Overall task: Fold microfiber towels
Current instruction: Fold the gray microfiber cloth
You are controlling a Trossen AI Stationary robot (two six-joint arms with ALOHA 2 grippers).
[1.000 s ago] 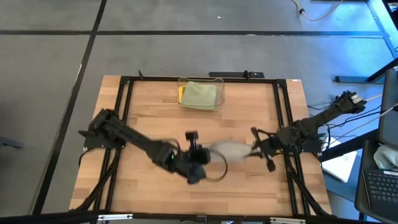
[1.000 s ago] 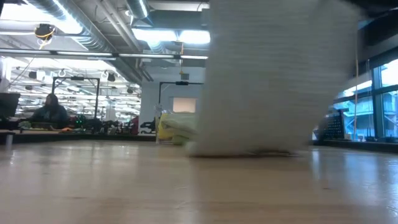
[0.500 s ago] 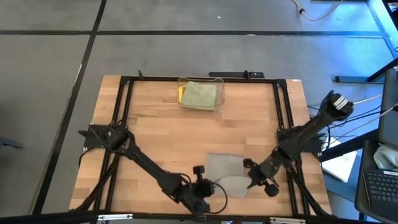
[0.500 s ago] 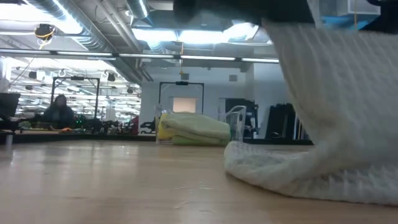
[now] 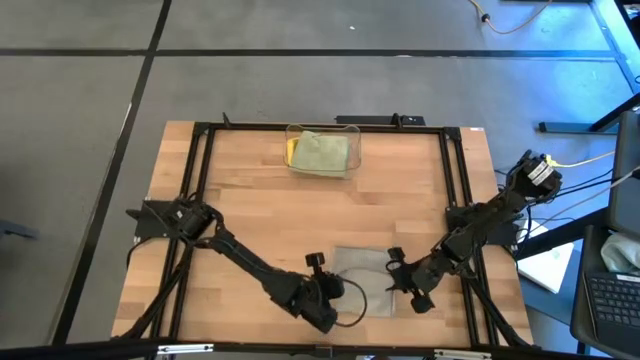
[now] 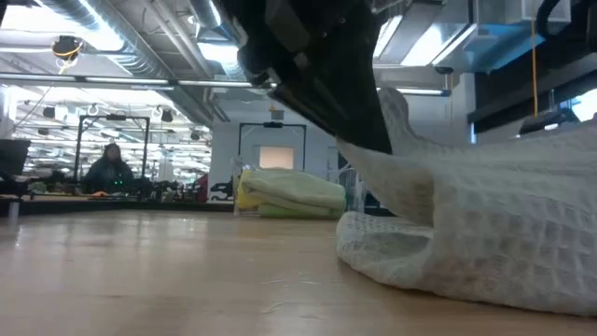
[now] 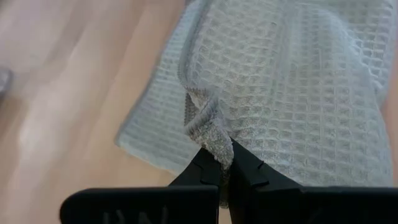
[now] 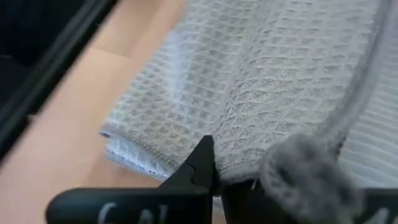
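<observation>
The grey towel (image 5: 364, 281) lies near the front edge of the counter (image 5: 250, 220), right of centre, with one part doubled over. The left claw (image 7: 224, 163) is clamped on the towel's left edge and the right claw (image 8: 214, 171) is pinched on its right edge. At the counter's far side a clear bin (image 5: 322, 150) holds folded yellow and pale green towels (image 5: 320, 152).

Overhead, table-level and two close wrist views, all sharing grey towel (image 5: 363, 280).
</observation>
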